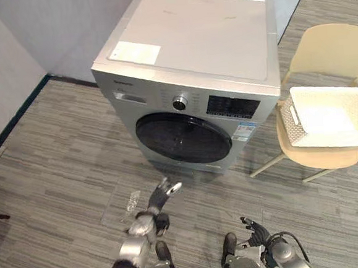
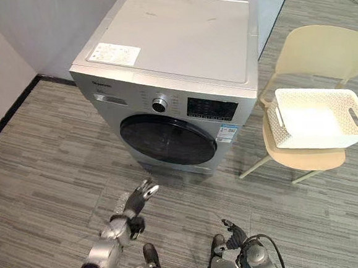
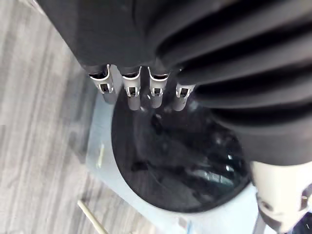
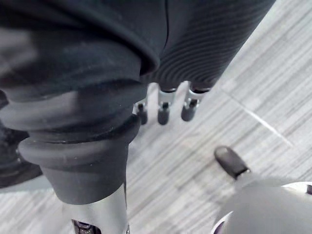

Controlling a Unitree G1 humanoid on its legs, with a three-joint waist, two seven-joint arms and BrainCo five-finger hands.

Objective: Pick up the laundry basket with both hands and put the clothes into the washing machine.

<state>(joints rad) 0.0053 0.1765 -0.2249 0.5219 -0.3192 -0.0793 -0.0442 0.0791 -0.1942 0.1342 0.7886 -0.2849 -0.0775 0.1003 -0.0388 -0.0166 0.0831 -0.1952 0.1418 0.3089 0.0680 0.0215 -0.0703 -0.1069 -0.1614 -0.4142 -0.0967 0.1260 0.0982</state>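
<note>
I count one white laundry basket (image 1: 333, 117) on one cream chair (image 1: 337, 50), well apart from both hands, far beyond my right fingertips. The left hand (image 1: 156, 201) has straight, spread fingers pointing at the closed door (image 1: 182, 137) of the single washing machine (image 1: 196, 33). The right hand (image 1: 256, 230) hangs with relaxed fingers, gripping nothing.

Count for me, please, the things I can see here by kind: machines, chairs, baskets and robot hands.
washing machine: 1
chair: 1
basket, on the chair: 1
robot hands, left hand and right hand: 2
Total: 5
</note>
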